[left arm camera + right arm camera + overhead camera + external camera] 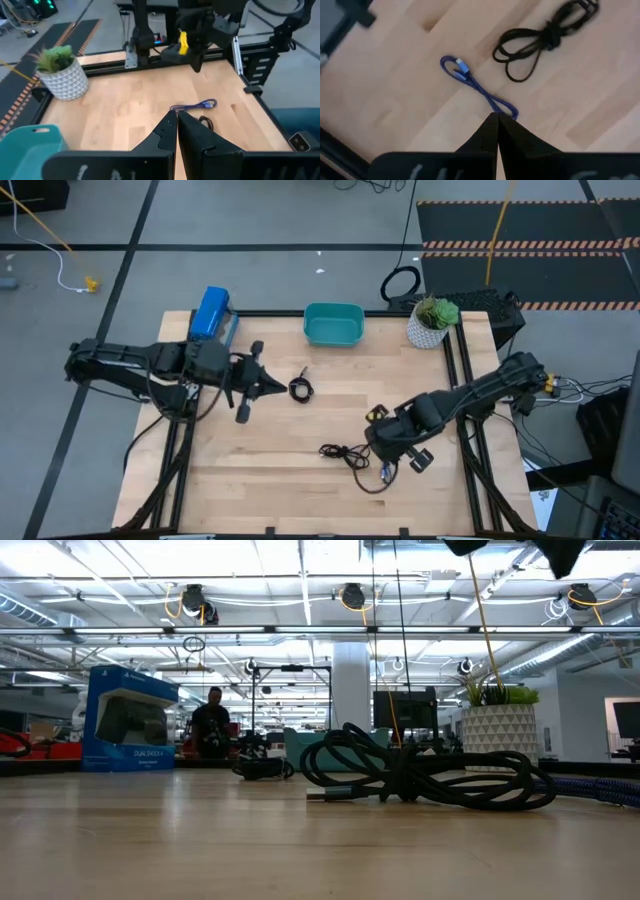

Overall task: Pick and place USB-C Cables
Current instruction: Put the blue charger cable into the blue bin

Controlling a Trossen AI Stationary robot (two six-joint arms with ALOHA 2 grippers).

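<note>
Three USB-C cables on the wooden table (280,470): tight black coil (300,389) mid-table below the teal bin (333,324), loose black bundle (344,452) and bluish-grey cable (477,88) near the front. Right gripper (497,119) well above the bluish-grey cable's end, fingers pressed together, empty. Left gripper (272,385) high above the table, fingers likewise closed on nothing.

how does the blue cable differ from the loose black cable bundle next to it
The blue cable is bluish, while the loose black cable bundle is black. The blue cable lies folded into one narrow, nearly straight strand; the black bundle spreads in wide loops pinched at the middle. The black one looks bulkier. Both lie flat on the wooden table, ungripped.
</note>
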